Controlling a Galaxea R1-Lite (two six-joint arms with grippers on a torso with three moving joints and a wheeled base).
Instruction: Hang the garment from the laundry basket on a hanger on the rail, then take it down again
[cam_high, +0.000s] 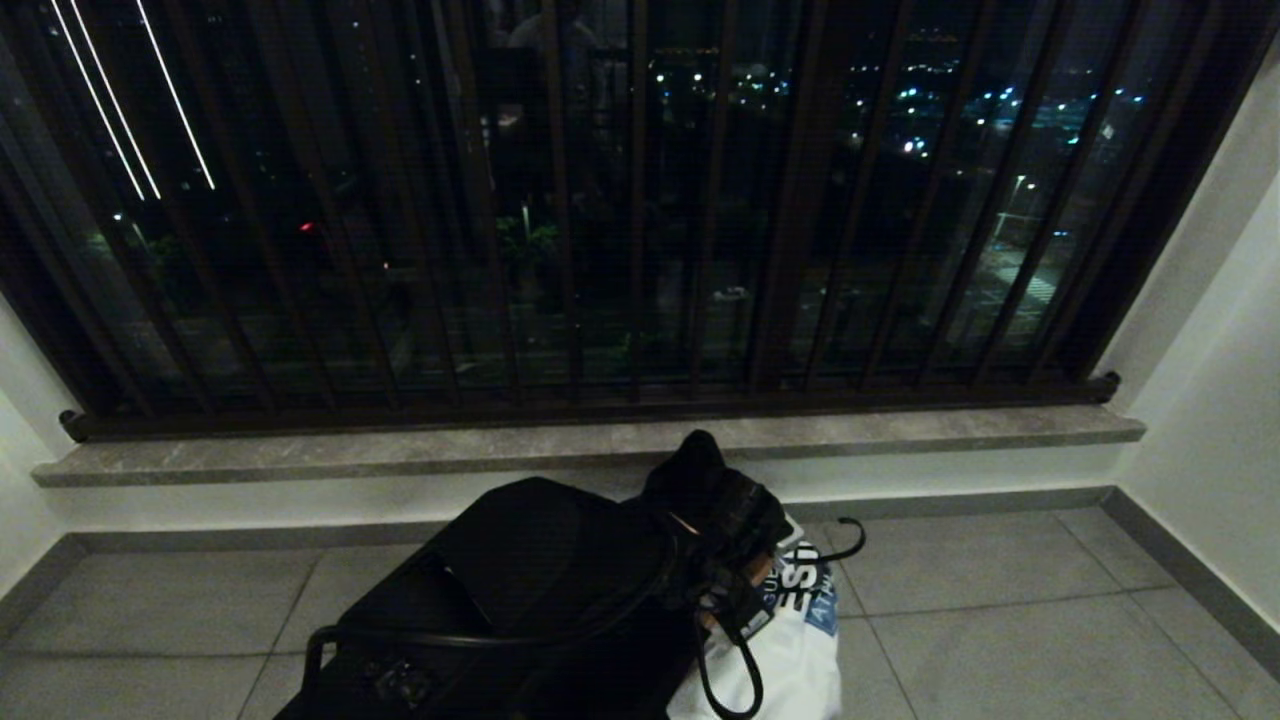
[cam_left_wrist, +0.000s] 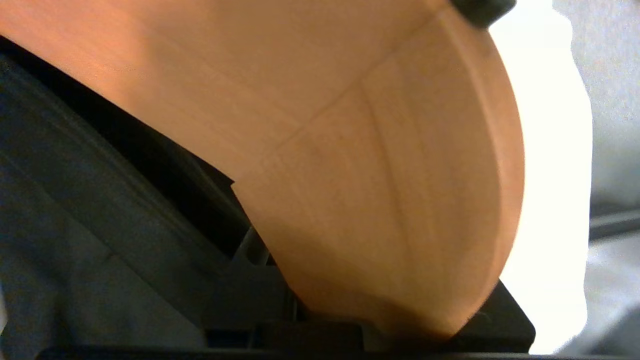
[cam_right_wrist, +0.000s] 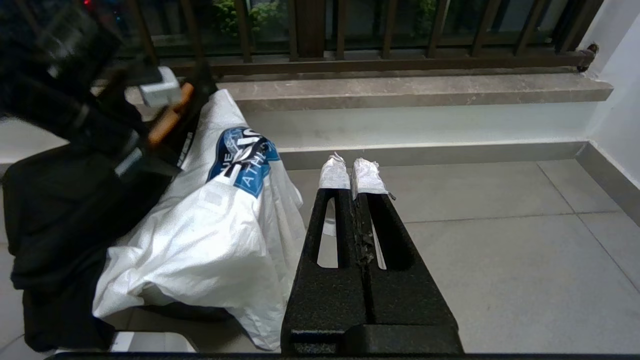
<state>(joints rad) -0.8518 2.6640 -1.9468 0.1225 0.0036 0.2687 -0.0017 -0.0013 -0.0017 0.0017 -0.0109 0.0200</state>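
Right gripper (cam_right_wrist: 352, 172) parked nearest, fingers pressed together, empty, beside the white garment (cam_right_wrist: 210, 235). Garment draped on a wooden hanger (cam_left_wrist: 350, 165), clamped in the left gripper (cam_high: 735, 560), low over the floor before the window sill (cam_high: 590, 445). No rail or basket visible; whether hanging is done or pending, cannot tell.

1. The orange-brown wooden hanger (cam_left_wrist: 380, 190) is showing a smooth, matt face with fine grain lines and a thin seam.
2. The white cloth garment with a blue printed badge (cam_right_wrist: 220, 225) is hanging soft and creased, its print looking slightly glossy.
3. The right black tool (cam_right_wrist: 351, 172) is showing a rough, grainy matt finish, with crinkled white tape wrapping its fingertips (cam_right_wrist: 333, 172).
4. The grey floor tiles (cam_right_wrist: 500, 260) are looking smooth and matt.
5. The grey stone window ledge (cam_high: 600, 445) is appearing mottled and dull.
6. The dark brown window-grille bars (cam_high: 640, 200) are looking smooth, like painted metal.
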